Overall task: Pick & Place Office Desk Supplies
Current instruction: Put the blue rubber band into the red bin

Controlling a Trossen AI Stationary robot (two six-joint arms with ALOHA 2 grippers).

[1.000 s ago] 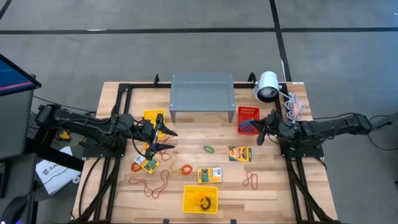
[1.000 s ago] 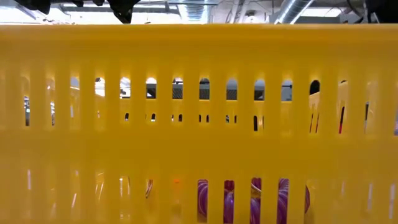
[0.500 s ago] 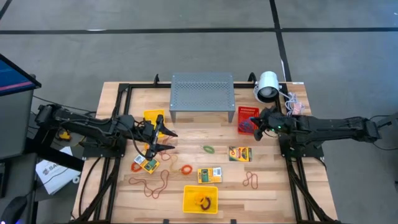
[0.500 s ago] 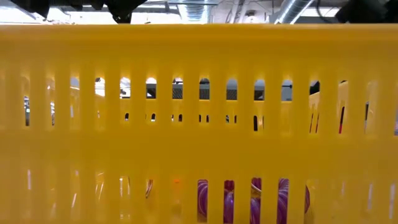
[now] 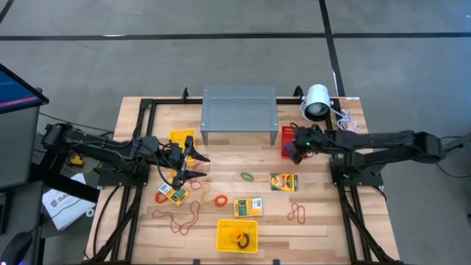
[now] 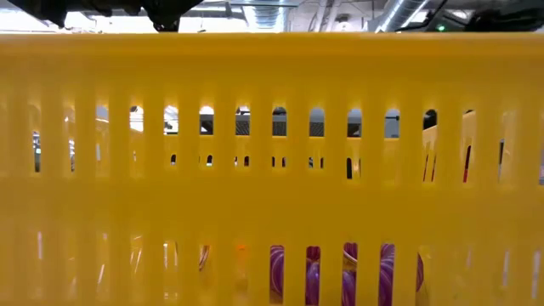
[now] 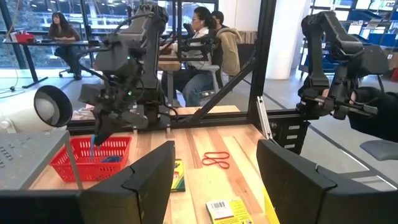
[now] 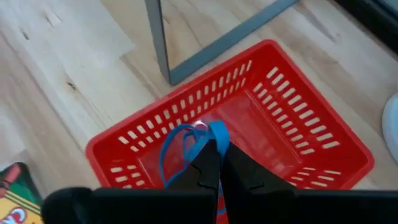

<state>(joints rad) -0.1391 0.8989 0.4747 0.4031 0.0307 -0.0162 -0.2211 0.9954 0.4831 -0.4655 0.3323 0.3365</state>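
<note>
Progress looked partial when you paused here. Your left gripper (image 5: pixel 193 165) hung with fingers apart and empty over a crayon box (image 5: pixel 174 194), with loose rubber bands (image 5: pixel 179 220) beside it. Mid-table, two more crayon boxes (image 5: pixel 248 207) and a green band (image 5: pixel 246 177) still waited. Your right gripper (image 8: pixel 214 163) was pinched on a blue rubber band (image 8: pixel 186 146) above the red basket (image 8: pixel 298 140).

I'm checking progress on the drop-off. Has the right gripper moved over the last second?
Yes. In the high view the right gripper has travelled leftward from beside the red basket to over it, shut on a blue rubber band.
</note>
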